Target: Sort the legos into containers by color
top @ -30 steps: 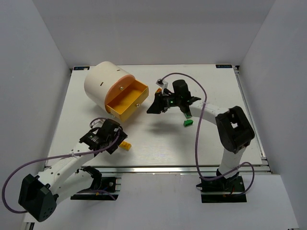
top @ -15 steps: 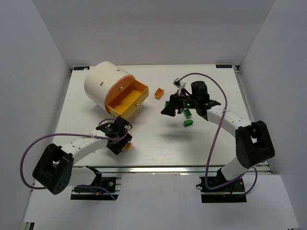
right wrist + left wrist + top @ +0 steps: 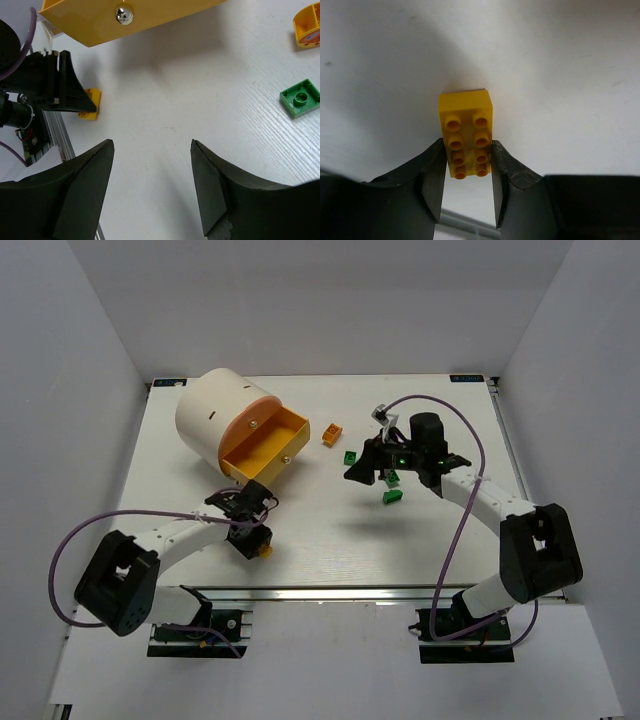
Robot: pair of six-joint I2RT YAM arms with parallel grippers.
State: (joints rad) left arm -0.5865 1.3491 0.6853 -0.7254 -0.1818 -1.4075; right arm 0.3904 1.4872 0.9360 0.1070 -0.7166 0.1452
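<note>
A yellow lego (image 3: 466, 132) lies studs up on the white table, near the front edge (image 3: 265, 551). My left gripper (image 3: 467, 150) is shut on it, one finger pressed to each long side. In the top view the left gripper (image 3: 253, 536) sits low on the table. My right gripper (image 3: 151, 145) hangs open above bare table with nothing between its fingers, mid-table (image 3: 363, 471). Three green legos (image 3: 349, 457) (image 3: 392, 478) (image 3: 392, 497) lie round it; one (image 3: 300, 97) shows in the right wrist view. An orange lego (image 3: 331, 434) lies by the open yellow drawer (image 3: 268, 448) of the cream drum (image 3: 212, 405).
The drawer's yellow front with its round knob (image 3: 124, 14) juts toward the table's middle. The metal rail (image 3: 330, 589) runs along the near edge, just in front of the left gripper. Purple cables loop off both arms.
My left arm swung in over the yellow lego and its fingers closed onto it. My right gripper drew back to the right and opened wider, uncovering the orange lego and two green ones.
</note>
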